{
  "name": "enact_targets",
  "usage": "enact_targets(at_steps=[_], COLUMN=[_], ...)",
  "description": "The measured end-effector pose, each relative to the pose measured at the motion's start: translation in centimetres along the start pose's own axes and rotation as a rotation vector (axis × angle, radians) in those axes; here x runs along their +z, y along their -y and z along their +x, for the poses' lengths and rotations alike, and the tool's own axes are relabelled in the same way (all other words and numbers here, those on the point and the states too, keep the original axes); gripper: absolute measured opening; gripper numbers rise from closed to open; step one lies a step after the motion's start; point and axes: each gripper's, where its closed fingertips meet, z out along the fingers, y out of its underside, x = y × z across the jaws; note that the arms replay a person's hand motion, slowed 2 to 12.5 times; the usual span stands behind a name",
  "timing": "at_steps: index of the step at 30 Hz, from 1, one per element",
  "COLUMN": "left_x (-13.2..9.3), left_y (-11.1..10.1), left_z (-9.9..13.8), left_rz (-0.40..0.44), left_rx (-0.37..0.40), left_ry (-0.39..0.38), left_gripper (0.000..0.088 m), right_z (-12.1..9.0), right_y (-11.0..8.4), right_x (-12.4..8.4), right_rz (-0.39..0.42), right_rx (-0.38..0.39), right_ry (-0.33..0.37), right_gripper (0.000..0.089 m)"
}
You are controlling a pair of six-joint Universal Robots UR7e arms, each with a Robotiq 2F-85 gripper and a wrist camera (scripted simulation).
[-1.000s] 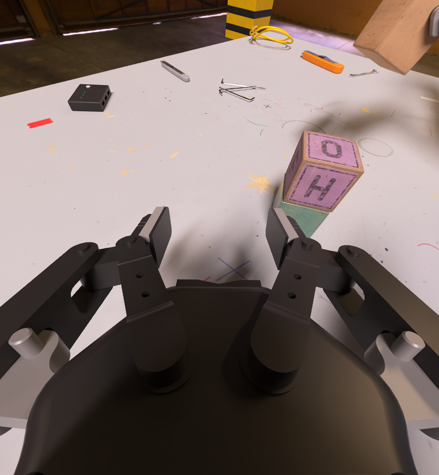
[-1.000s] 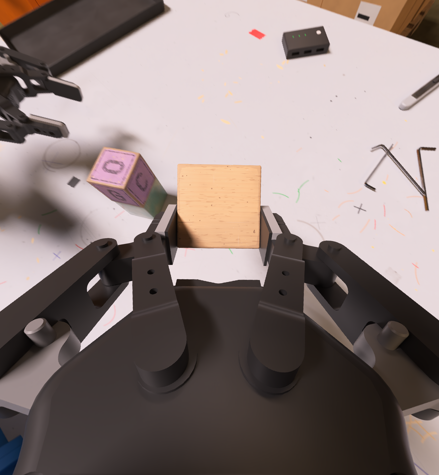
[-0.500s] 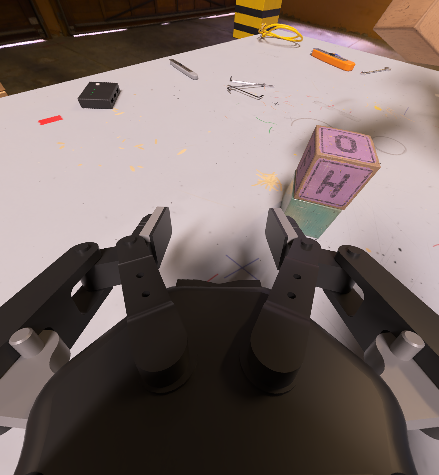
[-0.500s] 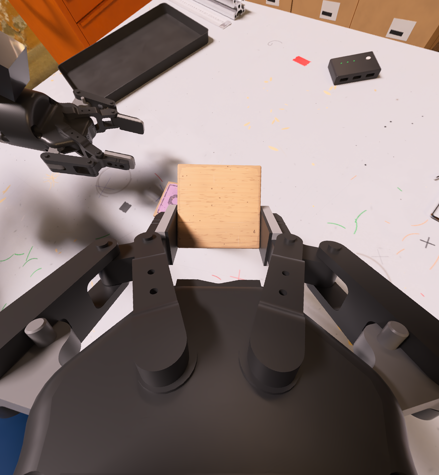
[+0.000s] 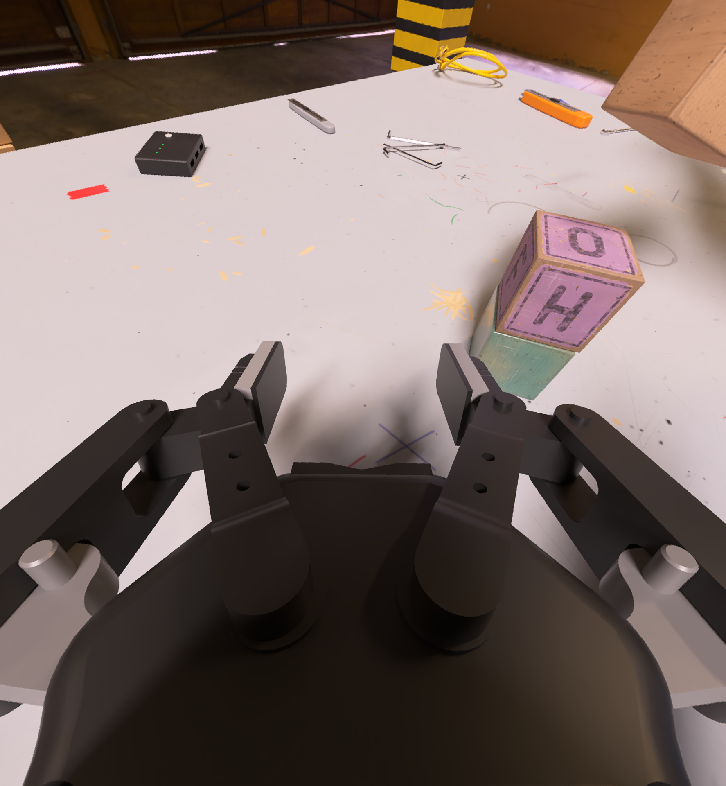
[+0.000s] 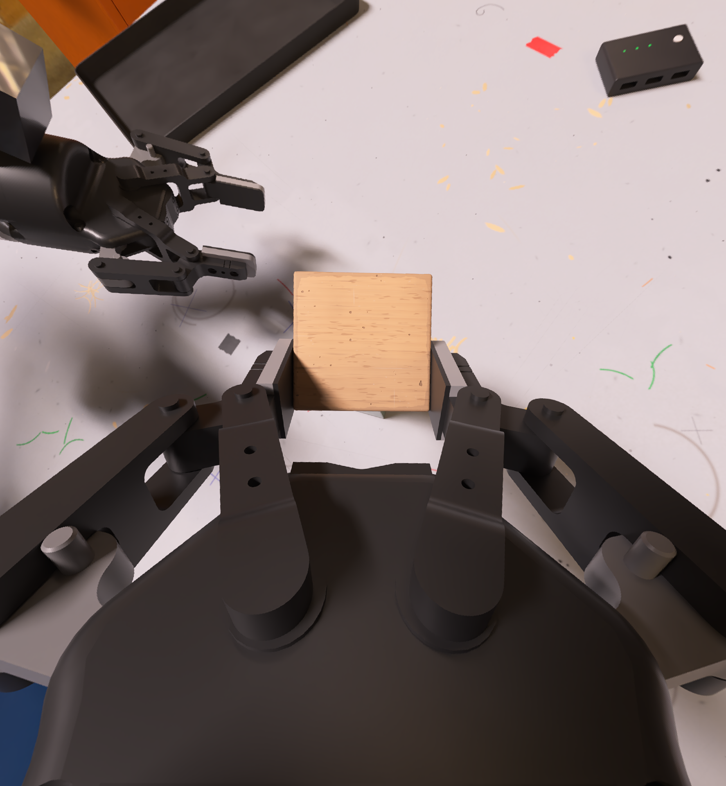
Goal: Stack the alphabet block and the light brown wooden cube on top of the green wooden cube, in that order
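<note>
In the left wrist view the pink alphabet block (image 5: 565, 280) sits on the green wooden cube (image 5: 523, 361) on the white table. My left gripper (image 5: 361, 383) is open and empty, just left of that stack. My right gripper (image 6: 362, 374) is shut on the light brown wooden cube (image 6: 362, 340) and holds it in the air. That cube also shows at the top right of the left wrist view (image 5: 693, 81), above and beyond the stack. In the right wrist view the held cube hides the stack, except a green sliver (image 6: 376, 413). The left gripper (image 6: 233, 225) shows there at the left.
A small black box (image 5: 170, 153), a grey utility knife (image 5: 312, 117), hex keys (image 5: 412, 149), an orange knife (image 5: 557, 108) and a yellow cable (image 5: 472, 64) lie at the table's far side. A black tray (image 6: 208, 64) lies beyond the left arm.
My right gripper has carried the light brown cube toward the stack, which is now hidden behind it. The left gripper has edged slightly closer, still open.
</note>
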Motion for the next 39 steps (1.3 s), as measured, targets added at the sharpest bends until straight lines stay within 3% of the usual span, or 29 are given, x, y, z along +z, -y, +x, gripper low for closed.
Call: enact_targets(at_steps=[15,39], left_x=[0.2,0.3], left_y=[-0.5,0.0], left_z=[-0.1,0.5], left_rz=[-0.032,-0.022], left_rx=[0.048,0.075], left_ry=[0.051,0.061], left_gripper=[0.0632,0.0626], right_z=[-1.3,-1.8], right_y=[-0.4,-1.4], right_x=[2.2,4.0], right_rz=[-0.095,-0.157], right_rx=[0.012,0.107], right_ry=[-0.082,-0.182], right_gripper=[0.0514,0.0511])
